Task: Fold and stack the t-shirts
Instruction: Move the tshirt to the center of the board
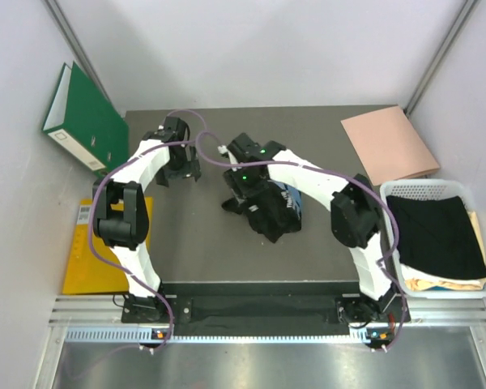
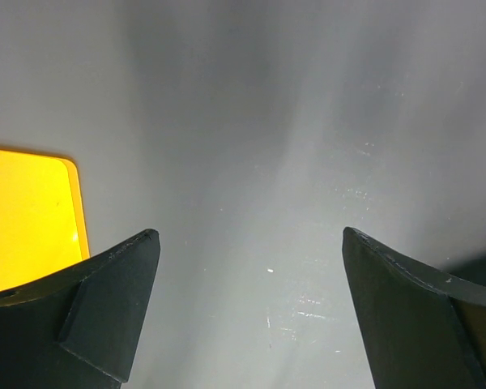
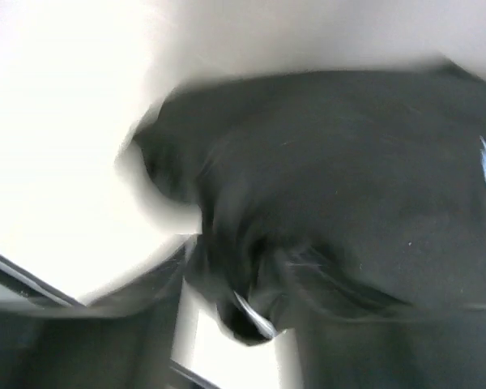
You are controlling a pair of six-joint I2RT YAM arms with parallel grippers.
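A black t-shirt with a blue print (image 1: 275,212) hangs bunched at the table's middle, lifted off the grey surface. My right gripper (image 1: 241,193) is opening on its upper left part. The right wrist view is blurred by motion, with the black cloth (image 3: 348,178) filling it and gathered at the gripper (image 3: 245,312). My left gripper (image 1: 181,172) is at the back left, apart from the shirt. It is open and empty (image 2: 251,235) over bare table. A folded black t-shirt (image 1: 437,235) lies on other clothes in the white basket (image 1: 425,188) at the right.
A green binder (image 1: 85,117) leans on the left wall. A pink folder (image 1: 389,144) lies at the back right. A yellow pad (image 1: 85,259) lies at the left edge, and it also shows in the left wrist view (image 2: 24,219).
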